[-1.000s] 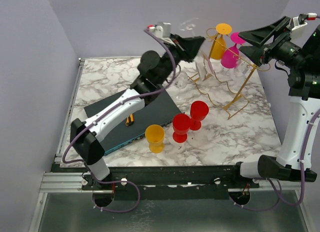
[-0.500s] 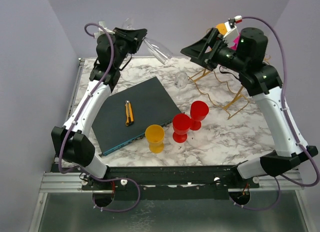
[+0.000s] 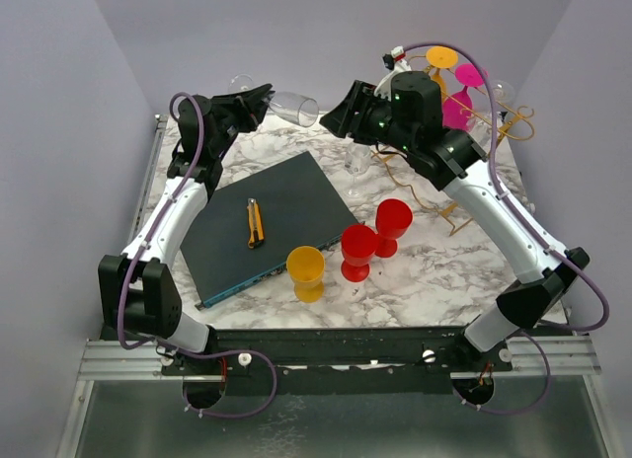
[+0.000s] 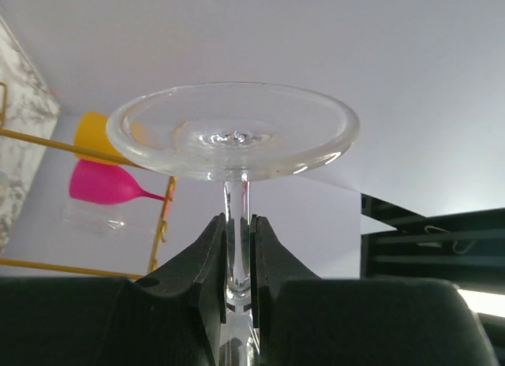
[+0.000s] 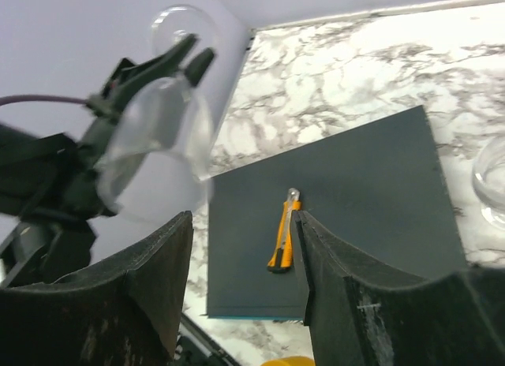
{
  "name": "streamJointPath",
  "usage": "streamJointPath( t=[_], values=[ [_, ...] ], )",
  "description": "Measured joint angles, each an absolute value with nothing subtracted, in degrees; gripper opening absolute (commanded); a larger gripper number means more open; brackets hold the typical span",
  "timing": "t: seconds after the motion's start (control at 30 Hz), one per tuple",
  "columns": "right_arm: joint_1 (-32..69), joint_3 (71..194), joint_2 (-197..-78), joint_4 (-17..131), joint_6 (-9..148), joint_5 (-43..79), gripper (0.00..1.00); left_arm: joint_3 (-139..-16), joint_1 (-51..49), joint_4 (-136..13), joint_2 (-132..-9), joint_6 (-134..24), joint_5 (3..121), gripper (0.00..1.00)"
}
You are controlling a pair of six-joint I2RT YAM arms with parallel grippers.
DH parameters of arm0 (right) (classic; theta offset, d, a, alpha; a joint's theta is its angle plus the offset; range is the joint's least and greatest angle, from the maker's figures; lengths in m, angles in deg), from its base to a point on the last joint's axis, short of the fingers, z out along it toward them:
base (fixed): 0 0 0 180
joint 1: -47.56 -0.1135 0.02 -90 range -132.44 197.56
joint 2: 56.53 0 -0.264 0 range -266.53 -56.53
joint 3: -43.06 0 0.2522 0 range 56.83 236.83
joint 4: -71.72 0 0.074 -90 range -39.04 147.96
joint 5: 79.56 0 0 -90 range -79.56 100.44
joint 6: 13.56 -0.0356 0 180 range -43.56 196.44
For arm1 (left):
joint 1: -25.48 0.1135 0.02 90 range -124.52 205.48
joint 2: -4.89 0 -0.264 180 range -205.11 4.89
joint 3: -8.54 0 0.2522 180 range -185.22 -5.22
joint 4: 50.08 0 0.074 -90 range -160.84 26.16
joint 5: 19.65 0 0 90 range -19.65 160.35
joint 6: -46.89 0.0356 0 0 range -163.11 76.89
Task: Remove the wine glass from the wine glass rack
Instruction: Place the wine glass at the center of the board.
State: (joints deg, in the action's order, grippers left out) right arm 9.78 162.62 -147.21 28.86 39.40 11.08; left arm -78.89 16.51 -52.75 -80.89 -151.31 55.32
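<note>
My left gripper (image 3: pixel 254 96) is shut on the stem of a clear wine glass (image 3: pixel 293 109) and holds it sideways in the air over the table's back left, away from the rack. In the left wrist view the stem (image 4: pixel 237 240) sits between the jaws of the left gripper (image 4: pixel 237 233), with the foot disc (image 4: pixel 233 133) above. The gold wire wine glass rack (image 3: pixel 481 147) stands at the back right, with a yellow glass (image 3: pixel 434 83) and a pink glass (image 3: pixel 457 108) hanging on it. My right gripper (image 3: pixel 336 114) is open and empty, just right of the held glass's bowl (image 5: pixel 158 145).
A dark mat (image 3: pixel 296 196) with an orange box cutter (image 3: pixel 255 223) lies left of centre. Two red cups (image 3: pixel 393 221) (image 3: pixel 357 251) and a yellow cup (image 3: pixel 306 272) stand near the front. Another clear glass (image 3: pixel 357 160) stands on the marble by the rack.
My left gripper has carried the clear glass away from the rack, to the back left and lower. My right arm has swung left from the rack toward the glass's bowl.
</note>
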Motion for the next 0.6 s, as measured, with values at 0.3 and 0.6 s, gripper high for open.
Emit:
streamJointPath(
  t=[0.3,0.6],
  values=[
    [9.45,165.79,-150.38,30.60,41.39,8.27,0.54,-78.46,16.53,-49.01,-78.84,-155.93,55.12,0.00],
    [8.88,160.05,-145.87,32.03,40.43,4.40,0.57,-76.97,16.53,-48.93,-78.79,-156.71,55.14,0.00]
  ],
)
